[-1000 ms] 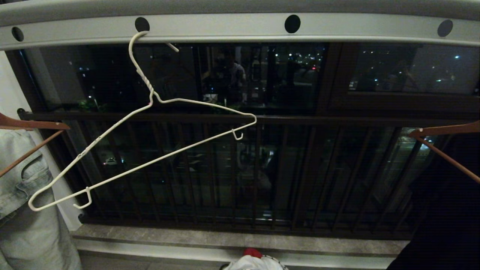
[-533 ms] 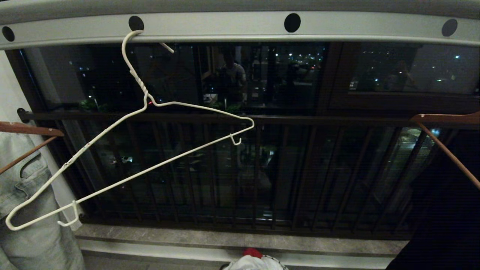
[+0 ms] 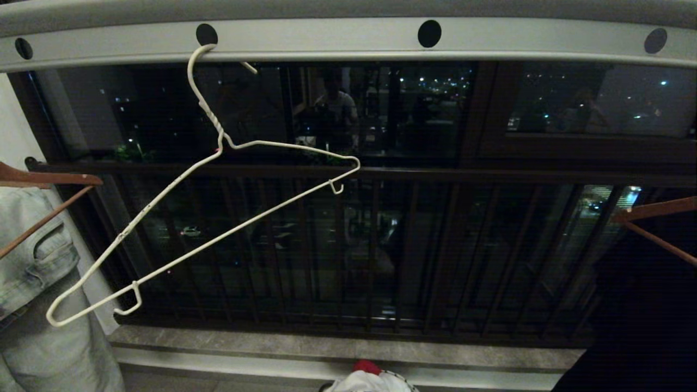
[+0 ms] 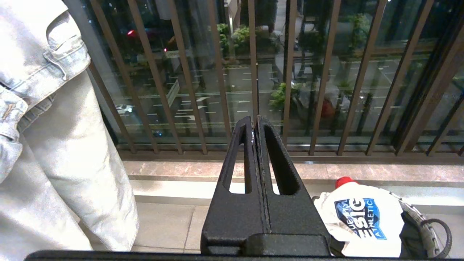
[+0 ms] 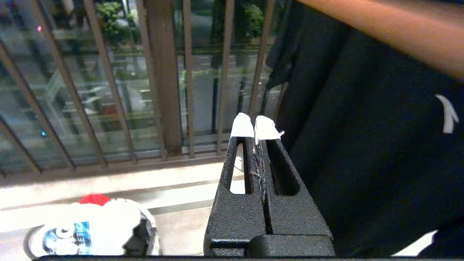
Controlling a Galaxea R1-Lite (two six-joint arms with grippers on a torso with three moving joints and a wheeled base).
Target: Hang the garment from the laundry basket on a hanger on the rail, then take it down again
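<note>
The white wire hanger (image 3: 212,117) hangs empty and tilted, its hook in a hole of the light-grey rail (image 3: 326,39). The garment (image 4: 362,217), a white T-shirt with a blue print, lies bunched in the laundry basket (image 4: 440,235) on the floor below, and it also shows in the head view (image 3: 370,384) and the right wrist view (image 5: 90,232). My left gripper (image 4: 255,121) is shut and empty, up to the left of the basket. My right gripper (image 5: 253,125), with white-taped tips, is shut and empty beside a dark hanging garment. Neither gripper shows in the head view.
Pale denim jeans (image 3: 32,272) hang on a brown wooden hanger at the left. A dark garment (image 3: 642,305) hangs on another wooden hanger at the right. A red cloth (image 4: 346,181) pokes out behind the T-shirt. The dark balcony railing (image 3: 381,174) and a stone sill (image 3: 326,348) stand ahead.
The empty wire hanger swung its low end to the left and came back. The wooden hanger at the right has dipped lower.
</note>
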